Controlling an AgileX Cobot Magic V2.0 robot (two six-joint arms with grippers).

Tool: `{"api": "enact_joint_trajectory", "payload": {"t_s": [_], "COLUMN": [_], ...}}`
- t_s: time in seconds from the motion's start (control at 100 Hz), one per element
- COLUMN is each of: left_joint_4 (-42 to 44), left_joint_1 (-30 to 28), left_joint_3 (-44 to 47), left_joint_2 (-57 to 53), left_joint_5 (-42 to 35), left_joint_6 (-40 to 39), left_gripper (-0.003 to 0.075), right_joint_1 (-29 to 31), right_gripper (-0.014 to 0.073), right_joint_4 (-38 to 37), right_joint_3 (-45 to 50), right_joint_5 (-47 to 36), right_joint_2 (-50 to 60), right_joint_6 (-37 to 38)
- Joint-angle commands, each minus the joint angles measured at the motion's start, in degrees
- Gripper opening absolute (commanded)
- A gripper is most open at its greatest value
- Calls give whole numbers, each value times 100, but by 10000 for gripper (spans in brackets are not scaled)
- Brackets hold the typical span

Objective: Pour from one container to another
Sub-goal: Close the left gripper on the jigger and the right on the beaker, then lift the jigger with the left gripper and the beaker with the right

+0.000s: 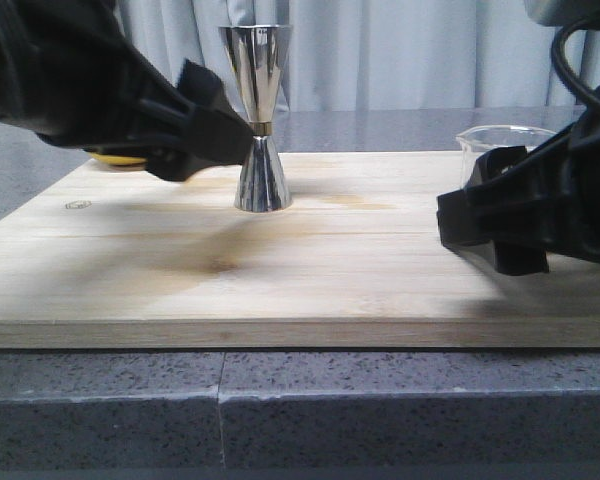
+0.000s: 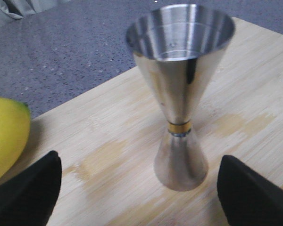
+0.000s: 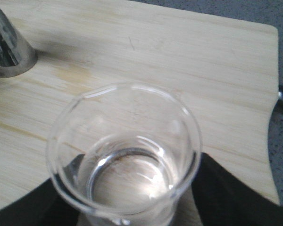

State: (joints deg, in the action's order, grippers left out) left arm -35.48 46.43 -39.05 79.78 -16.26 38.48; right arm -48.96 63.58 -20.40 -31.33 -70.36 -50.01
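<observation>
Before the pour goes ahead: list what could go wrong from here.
The jigger is tall on a narrow foot; the open left gripper approaching it could tip it while closing. Its mouth is small, so liquid from the wide-rimmed beaker in the right gripper may spill onto the wooden board.

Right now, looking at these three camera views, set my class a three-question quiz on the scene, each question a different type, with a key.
1. True or false: the steel jigger stands upright on the wooden board.
2. Which gripper has its fingers either side of the glass beaker? A) left gripper B) right gripper
3. Fill in: the band at the jigger's narrow waist is ____ in colour.

Key: 1 true. 2 B. 3 gold.
</observation>
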Motion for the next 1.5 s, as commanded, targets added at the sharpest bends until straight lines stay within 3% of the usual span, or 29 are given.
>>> {"api": "enact_joint_trajectory", "payload": {"t_s": [0.0, 0.3, 0.47, 0.78, 1.09, 1.2, 1.49], "left_joint_4": [278, 837, 1415, 1507, 1862, 1862, 1862], "left_joint_1": [208, 416, 416, 416, 416, 416, 416], "left_joint_3": [-177, -177, -177, -177, -177, -177, -177], "left_joint_2": [-33, 224, 449, 731, 934, 934, 934], "left_joint_5": [-691, -1344, -1762, -2284, -2545, -2545, -2545], "left_joint_6": [-274, -1176, -2068, -2373, -2790, -2790, -2790], "left_gripper": [608, 608, 602, 406, 386, 300, -20], "right_joint_1": [-8, -8, -8, -8, -8, -8, -8], "right_gripper": [407, 407, 407, 407, 407, 407, 407], "right_joint_4": [-136, -149, -162, -162, -162, -162, -162], "right_joint_3": [-111, -111, -111, -111, -111, -111, -111], "right_joint_5": [-141, -178, -178, -178, -191, -191, -227], "right_joint_2": [10, 10, 10, 10, 10, 10, 10], "right_joint_6": [5, 5, 5, 5, 5, 5, 5]}}
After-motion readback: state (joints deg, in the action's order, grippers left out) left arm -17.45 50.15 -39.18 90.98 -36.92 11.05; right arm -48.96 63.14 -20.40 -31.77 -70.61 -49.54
